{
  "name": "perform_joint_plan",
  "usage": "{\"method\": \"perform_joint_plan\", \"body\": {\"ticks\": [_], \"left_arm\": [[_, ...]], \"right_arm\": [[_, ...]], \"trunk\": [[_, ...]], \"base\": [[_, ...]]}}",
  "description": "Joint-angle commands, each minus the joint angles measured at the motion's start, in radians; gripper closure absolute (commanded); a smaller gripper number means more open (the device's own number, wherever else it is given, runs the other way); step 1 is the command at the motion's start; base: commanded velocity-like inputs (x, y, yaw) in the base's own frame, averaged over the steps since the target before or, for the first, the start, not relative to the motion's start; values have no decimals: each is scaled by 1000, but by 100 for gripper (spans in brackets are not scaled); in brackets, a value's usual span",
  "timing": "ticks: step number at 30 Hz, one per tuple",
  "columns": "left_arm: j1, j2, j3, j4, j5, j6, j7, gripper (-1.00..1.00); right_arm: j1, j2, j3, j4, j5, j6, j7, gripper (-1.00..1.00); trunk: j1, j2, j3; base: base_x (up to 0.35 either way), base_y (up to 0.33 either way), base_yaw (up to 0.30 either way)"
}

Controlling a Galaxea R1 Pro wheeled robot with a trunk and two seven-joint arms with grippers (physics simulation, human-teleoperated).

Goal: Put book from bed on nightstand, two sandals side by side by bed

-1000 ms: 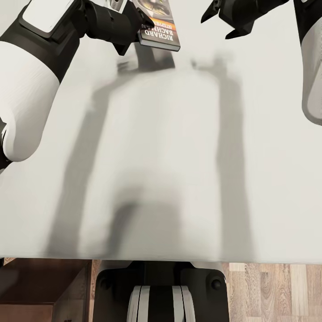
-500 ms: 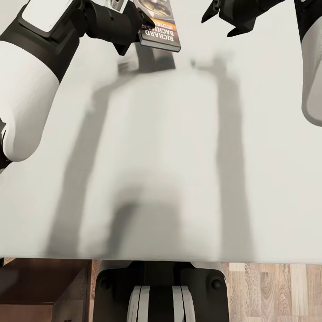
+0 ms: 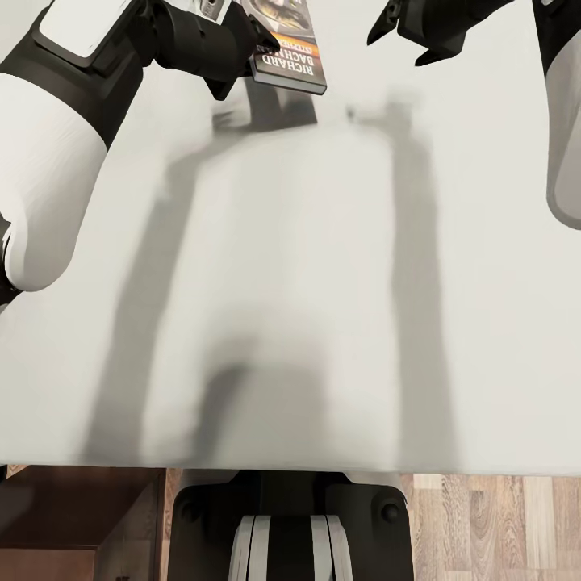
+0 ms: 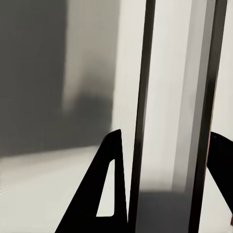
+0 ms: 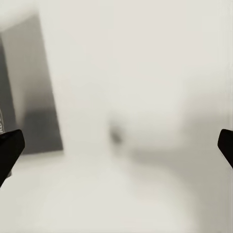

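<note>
Left black two-finger gripper [image 3: 254, 36] clenched on edge of small dark paperback book with orange band [image 3: 288, 48], lifted clear above off-white mattress of bed [image 3: 323, 282], likely for carry to nightstand. Right black gripper [image 3: 407, 36] spread, empty, hovering over mattress.

The mattress of the bed [image 3: 323, 242] is a plain off-white crossed by soft grey shadows, and at the bottom right of the head view the floor [image 3: 492, 524] shows pale brown wood planks with visible grain, while the bottom left corner is a dark reddish brown. At the upper left the left arm [image 3: 56, 145] is white with black joints, its black left gripper [image 3: 242, 40] against the book [image 3: 286, 52], whose dark cover carries a picture, an orange band and white lettering. The right gripper [image 3: 407, 36] at the top is black, and the right arm [image 3: 565, 121] at the right edge is white-grey.
</note>
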Motion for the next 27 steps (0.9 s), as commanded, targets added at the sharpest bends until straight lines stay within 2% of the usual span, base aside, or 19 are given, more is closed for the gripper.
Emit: {"method": "perform_joint_plan", "body": {"ticks": [1,27], "left_arm": [[-1,0,-3,-1,12,-1,9,100],[-1,1,-3,-1,11,0,9,100]], "right_arm": [[-1,0,-3,-1,-6,4,-5,-100],[-3,6,1,-4,-7,4,-8,-100]], "trunk": [[0,0,-1],[0,0,-37]], "base": [[0,0,0],[0,0,0]]}}
